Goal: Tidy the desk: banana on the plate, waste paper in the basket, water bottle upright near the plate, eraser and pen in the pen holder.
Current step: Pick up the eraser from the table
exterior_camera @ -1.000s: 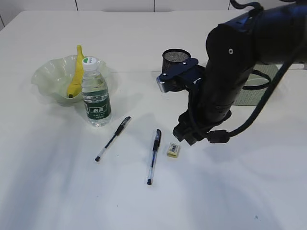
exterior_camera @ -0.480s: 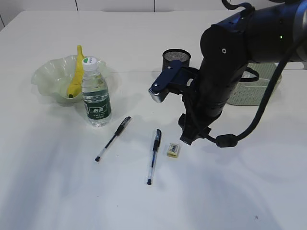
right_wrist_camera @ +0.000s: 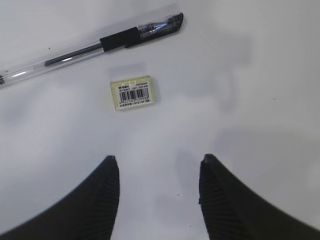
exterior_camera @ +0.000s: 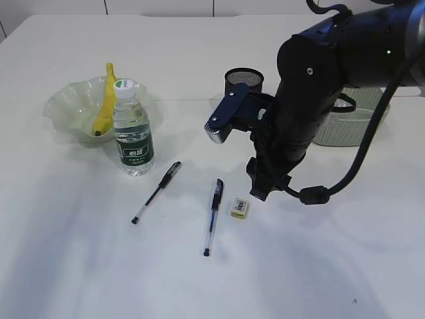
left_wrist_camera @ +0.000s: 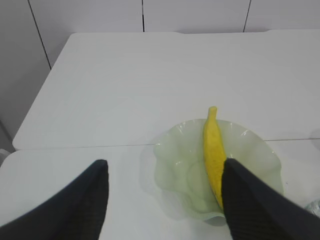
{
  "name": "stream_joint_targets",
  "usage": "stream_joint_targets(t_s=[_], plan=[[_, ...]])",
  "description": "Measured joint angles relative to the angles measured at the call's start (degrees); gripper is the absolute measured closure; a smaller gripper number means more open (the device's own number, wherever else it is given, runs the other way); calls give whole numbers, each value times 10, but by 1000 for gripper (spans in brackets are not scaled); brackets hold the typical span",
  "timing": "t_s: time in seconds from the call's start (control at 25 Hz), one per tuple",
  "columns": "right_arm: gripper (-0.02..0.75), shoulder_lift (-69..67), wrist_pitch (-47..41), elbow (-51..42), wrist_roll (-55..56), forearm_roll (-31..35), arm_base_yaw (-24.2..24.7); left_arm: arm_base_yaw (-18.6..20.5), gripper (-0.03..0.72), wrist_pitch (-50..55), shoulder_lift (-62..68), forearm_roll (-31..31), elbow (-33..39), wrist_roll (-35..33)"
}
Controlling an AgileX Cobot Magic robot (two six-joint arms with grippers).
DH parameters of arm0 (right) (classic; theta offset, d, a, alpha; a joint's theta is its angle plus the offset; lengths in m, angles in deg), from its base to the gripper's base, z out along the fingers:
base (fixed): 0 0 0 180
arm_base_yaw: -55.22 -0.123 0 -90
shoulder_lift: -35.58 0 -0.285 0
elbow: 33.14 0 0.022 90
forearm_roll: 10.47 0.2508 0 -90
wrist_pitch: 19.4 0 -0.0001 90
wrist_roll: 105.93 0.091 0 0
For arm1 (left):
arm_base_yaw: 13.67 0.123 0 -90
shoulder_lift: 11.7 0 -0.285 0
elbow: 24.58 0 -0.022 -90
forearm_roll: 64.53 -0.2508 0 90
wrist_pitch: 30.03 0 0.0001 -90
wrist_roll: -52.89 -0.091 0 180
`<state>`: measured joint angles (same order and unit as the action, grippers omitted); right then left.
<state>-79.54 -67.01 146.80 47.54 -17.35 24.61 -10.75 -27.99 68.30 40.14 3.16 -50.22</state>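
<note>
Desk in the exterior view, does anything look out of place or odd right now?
Two pens and an eraser lie loose on the table, not in the pen holder. The banana sits on the plate and the water bottle stands upright beside it. Nothing looks spilled or damaged.

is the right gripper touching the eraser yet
Apart. The right wrist view shows bare table between the open right gripper and the eraser, which lies flat beside the pen, clear of both fingertips.
</note>
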Motion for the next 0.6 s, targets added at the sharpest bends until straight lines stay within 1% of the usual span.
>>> stream_joint_targets(t_s=[0.24, 0.52, 0.6], plan=[[349, 0, 1, 0, 0, 9, 0, 0, 192, 0, 0, 0, 0, 0], [349, -11, 34, 0, 0, 12, 0, 0, 192, 0, 0, 0, 0, 0], [349, -24, 36, 0, -1, 23, 0, 0, 192, 0, 0, 0, 0, 0]])
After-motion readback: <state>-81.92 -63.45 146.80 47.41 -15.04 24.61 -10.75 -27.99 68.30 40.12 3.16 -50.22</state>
